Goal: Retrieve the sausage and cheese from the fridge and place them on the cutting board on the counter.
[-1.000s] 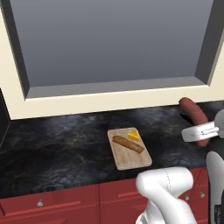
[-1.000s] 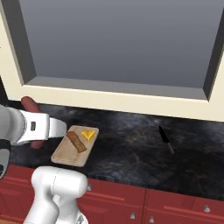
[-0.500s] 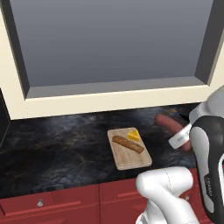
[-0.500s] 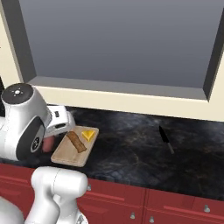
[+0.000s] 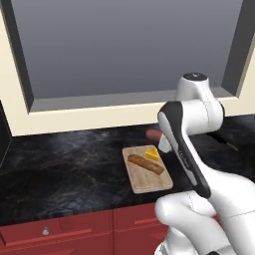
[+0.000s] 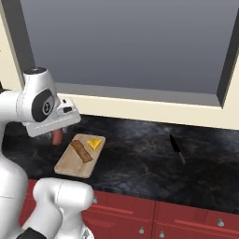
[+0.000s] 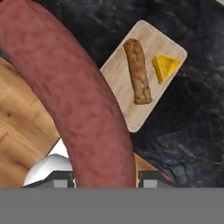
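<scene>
Gripper [image 7: 105, 186] closed on the sausage [image 7: 70, 96]: in the hand view the dark red sausage rises from between the two finger tips and runs up and away from the jaws, curving toward the frame's upper left. Jaws grip it near one end.

Landmark: the board [image 5: 147, 169] on the counter [image 5: 64, 169]. In the left base view one sausage end [image 5: 152, 134] shows above the counter just behind the board's far edge, apart from the wood. In the right base view the sausage [image 6: 57, 136] hangs under the hand, beside the board's [image 6: 80, 156] far left corner.

On the board: cheese [image 5: 152, 154] at the far end, touching the wood; a paler brown piece [image 5: 146, 164] lies diagonally beside it.

A black knife [image 6: 176, 148] lies on the counter, well right of the board.
</scene>
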You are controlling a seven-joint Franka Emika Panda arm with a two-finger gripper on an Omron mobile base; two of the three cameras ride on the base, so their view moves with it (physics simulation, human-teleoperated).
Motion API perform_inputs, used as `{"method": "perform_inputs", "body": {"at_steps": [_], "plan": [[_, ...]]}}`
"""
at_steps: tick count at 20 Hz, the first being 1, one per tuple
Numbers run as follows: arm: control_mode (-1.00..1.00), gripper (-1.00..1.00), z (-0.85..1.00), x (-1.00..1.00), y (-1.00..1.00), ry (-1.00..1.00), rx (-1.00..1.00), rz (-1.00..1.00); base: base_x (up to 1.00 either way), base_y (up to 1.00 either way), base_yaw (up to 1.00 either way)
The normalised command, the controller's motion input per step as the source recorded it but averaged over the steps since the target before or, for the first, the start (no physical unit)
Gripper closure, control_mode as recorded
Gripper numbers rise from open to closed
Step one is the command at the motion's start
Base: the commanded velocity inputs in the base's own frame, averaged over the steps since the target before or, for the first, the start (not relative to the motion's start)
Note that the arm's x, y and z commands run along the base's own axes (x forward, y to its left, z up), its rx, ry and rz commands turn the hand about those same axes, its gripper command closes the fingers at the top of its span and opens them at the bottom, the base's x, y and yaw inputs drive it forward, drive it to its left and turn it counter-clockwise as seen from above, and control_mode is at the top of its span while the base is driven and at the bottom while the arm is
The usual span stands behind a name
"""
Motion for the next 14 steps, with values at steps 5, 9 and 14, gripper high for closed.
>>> {"method": "perform_inputs", "body": {"at_steps": [5,9,14], "plan": [[-1.0,1.0,-0.59,1.0,0.21,0.3,-0.17,0.08,0.0,0.0,0.0],[-1.0,1.0,-1.0,1.0,0.03,0.14,-0.14,0.21,0.0,0.0,0.0],[-1.0,1.0,-0.81,0.67,0.0,0.01,-0.01,0.26,0.0,0.0,0.0]]}}
